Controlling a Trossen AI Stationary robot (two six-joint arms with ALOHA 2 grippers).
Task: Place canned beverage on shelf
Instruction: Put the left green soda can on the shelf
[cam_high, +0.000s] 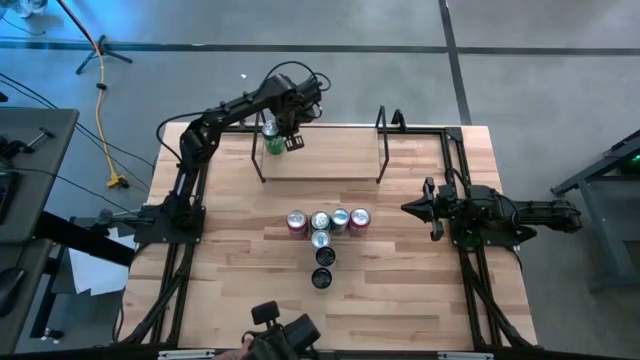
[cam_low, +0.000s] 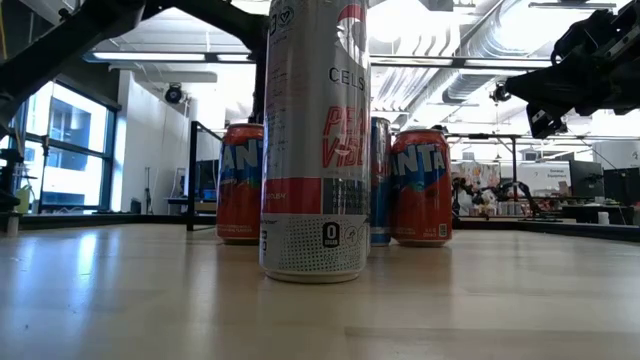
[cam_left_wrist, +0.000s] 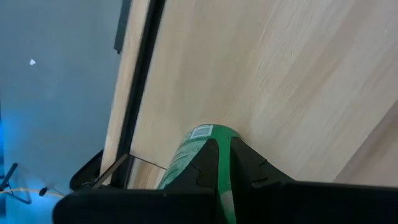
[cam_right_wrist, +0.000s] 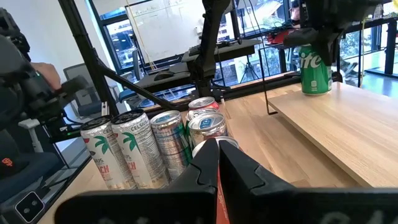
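Observation:
A green soda can (cam_right_wrist: 315, 70) stands upright on the far left end of the shelf (cam_high: 325, 160), a low pale board with a black wire upright (cam_high: 262, 155) at each end. My left gripper (cam_high: 288, 133) is shut on nothing, beside the can's top. The can's base (cam_right_wrist: 315, 92) is on the board. In the left wrist view the can (cam_left_wrist: 189, 152) shows beyond the fingers. My right gripper (cam_high: 408, 208) waits at the table's right side, shut, level, pointing left, holding nothing; it also shows in its wrist view (cam_right_wrist: 217, 142). My left gripper holds nothing; it is by the green can's top end (cam_right_wrist: 309, 50), on the side toward the table's right. The fingers (cam_left_wrist: 202, 165) point down and stand closed. The can stands upright on the board beside them.
Several cans (cam_high: 328, 222) stand in a cluster at the table's middle, with more (cam_high: 322, 268) in a line toward the near edge. A tall silver can (cam_low: 315, 140) and orange cans (cam_low: 420, 185) fill the low view. A person's hand (cam_right_wrist: 46, 71) and a camera (cam_high: 285, 335) are at the near edge.

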